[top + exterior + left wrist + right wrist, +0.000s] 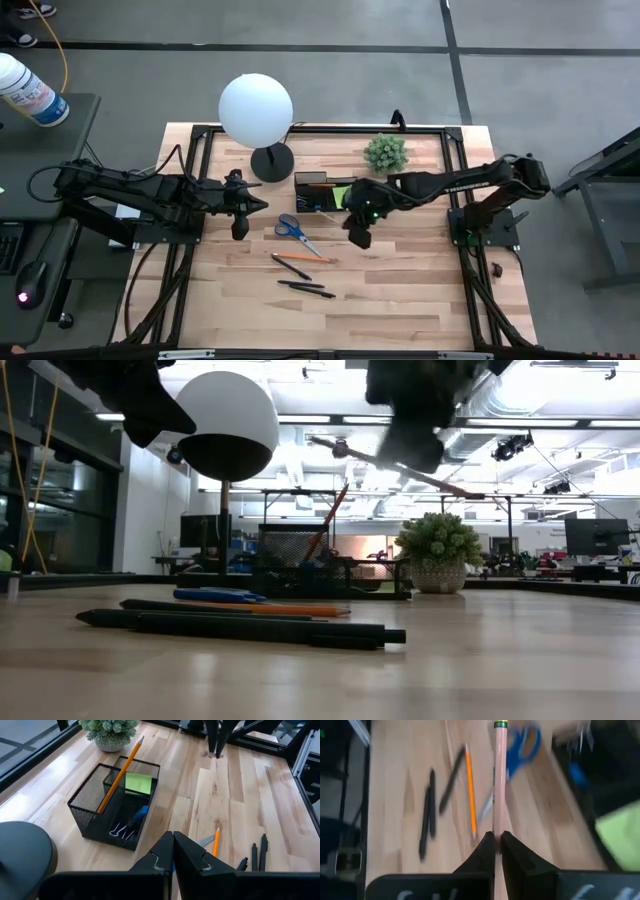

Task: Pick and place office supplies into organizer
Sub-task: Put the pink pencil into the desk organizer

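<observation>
We see the wooden counter point(400, 290) spread under both arms, with a white globe lamp point(256, 108) standing at its far side and a small potted plant point(385, 152) further along that edge; between them sits the black mesh organizer point(322, 192), just beside the lamp's round base. In the left wrist view the organizer point(116, 805) already holds an orange pencil point(120, 774) leaning tilted over its rim, a lime-green sticky-note pad point(138, 783) in a rear compartment, and small clips point(120, 831) on its floor beside something blue that we cannot name.

The left arm reaches in from the counter's left, its pincer point(238, 228) pressed together and empty, hanging near the scissors; the right arm stretches in from the right, its pincer point(359, 238) just in front of the organizer; in the right wrist view this pincer point(497, 845) is pinching a pale pencil point(499, 775) that runs straight out between the fingers, and the low view shows that pencil point(400, 465) held aloft at a slant.

On the bare wood in front of the organizer lie the blue-handled scissors point(294, 230); nearer the front edge an orange pencil point(303, 258) lies flat, and three slim black pens point(306, 287) rest beside it, close together but apart from the organizer.
</observation>
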You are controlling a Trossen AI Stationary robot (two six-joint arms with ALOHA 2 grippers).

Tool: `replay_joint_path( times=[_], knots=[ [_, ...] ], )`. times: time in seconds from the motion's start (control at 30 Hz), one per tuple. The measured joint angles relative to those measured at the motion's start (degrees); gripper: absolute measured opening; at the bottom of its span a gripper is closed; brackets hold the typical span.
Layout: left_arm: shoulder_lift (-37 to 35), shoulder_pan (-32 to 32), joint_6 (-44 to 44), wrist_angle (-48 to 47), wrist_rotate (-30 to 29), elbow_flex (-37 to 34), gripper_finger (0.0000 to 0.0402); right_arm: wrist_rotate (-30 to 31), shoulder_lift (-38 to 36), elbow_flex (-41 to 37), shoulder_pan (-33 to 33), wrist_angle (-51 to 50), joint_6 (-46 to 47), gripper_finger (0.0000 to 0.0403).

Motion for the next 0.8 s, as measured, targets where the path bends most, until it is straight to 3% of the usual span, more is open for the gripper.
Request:
replay_joint_path(
  times=[0.33, 0.8],
  knots=[
    [0.0, 0.0, -1.47, -1.19, 2.48, 0.0, 0.0001, 7.48, 0.28, 0.0, -6.24, 15.51, -11.11, 0.0],
    [0.0, -0.01, -2.87, -1.46, 2.59, 0.0, 0.0001, 7.48, 7.49, -0.04, -12.65, 38.49, -21.93, 0.0]
  ],
)
